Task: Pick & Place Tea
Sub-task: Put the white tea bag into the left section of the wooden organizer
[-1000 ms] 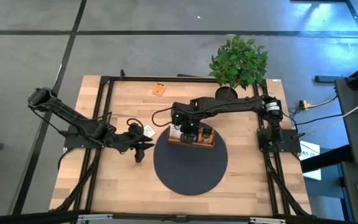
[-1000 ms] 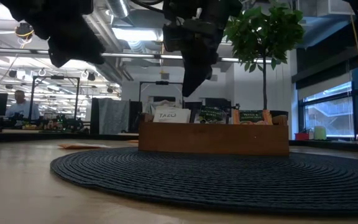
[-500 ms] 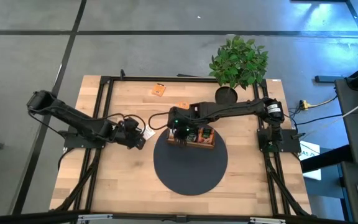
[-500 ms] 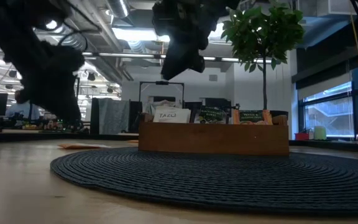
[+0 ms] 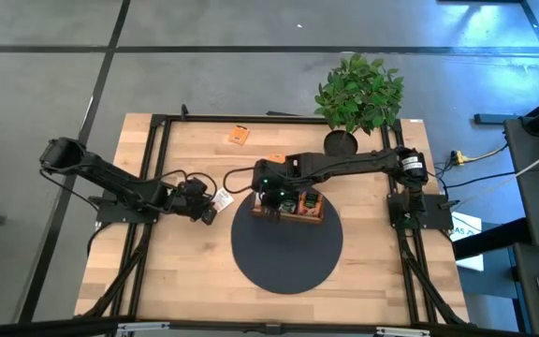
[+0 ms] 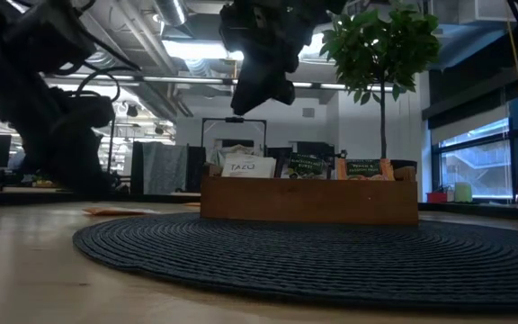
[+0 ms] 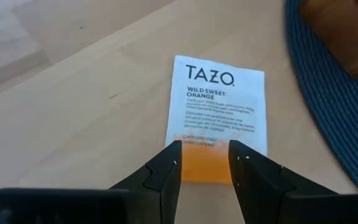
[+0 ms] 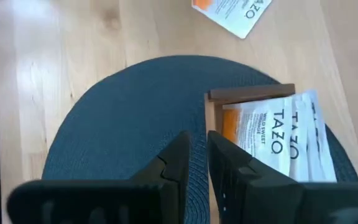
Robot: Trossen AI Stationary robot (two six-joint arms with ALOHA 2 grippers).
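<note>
Several sachets (image 8: 272, 134) already stand in the tray (image 5: 290, 212); left claw (image 7: 204, 163), half open and empty, is over a sachet (image 7: 217, 115) on the table (image 5: 185, 271); right claw (image 8: 197, 155), nearly closed and empty, hovers above the tray edge

Left arm is stretched low across the table from its left-edge base, and the left gripper (image 5: 210, 207) sits down at the tabletop with its two fingers (image 7: 160, 175) parted by a narrow gap, nothing between them. Right arm reaches in from the right-side mount, elbow folded, with the right gripper (image 5: 268, 197) raised clear of the surface, pointing downward. Its fingers (image 8: 174, 163) look nearly closed with just a slit showing, though it is hard to say whether they touch.
</note>
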